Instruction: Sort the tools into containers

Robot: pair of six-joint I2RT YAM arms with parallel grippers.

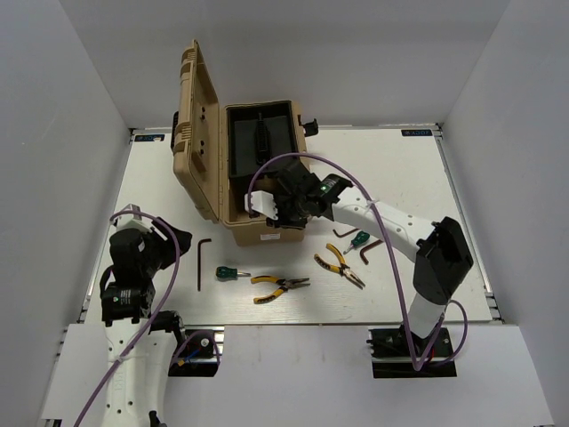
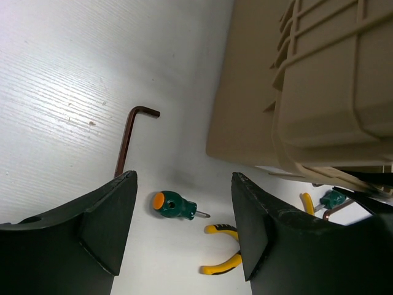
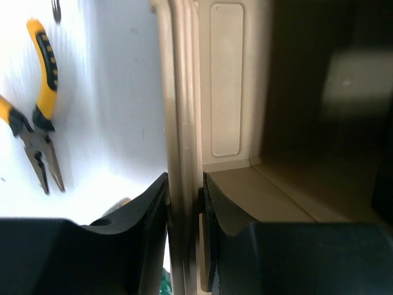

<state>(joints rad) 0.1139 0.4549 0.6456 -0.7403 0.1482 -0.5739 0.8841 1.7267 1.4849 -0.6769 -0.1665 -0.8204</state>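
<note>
Tools (image 1: 340, 265) lie loose on the white table (image 1: 427, 178) in front of two robot arms. Nearest the arm bases are yellow-handled pliers (image 1: 280, 286). Just left of them lies a stubby green-handled screwdriver (image 1: 229, 273), and further left a dark L-shaped hex key (image 1: 203, 262).

A little farther back and to the right is a second pair of pliers (image 1: 342, 267). A second green screwdriver (image 1: 358, 238) lies beside its handles, with another hex key (image 1: 345, 232) just behind it and a third hex key (image 1: 372, 251) to its right.

At the left, the left gripper (image 1: 178, 245) hangs above the table with its fingers (image 2: 110, 227) spread wide and nothing between them. Its wrist view looks down on the first hex key, the screwdriver and the pliers' handles.

Beyond the tools stands a tan toolbox (image 1: 258, 227), toward the table's far left. The right gripper (image 3: 184, 203) is clamped on its front wall, one black finger (image 3: 150, 215) outside and the other inside, both pressed against the plastic.

Inside the box sits a black inner tray (image 1: 240, 142). The ribbed lid (image 1: 197, 133) stands open on the left side
</note>
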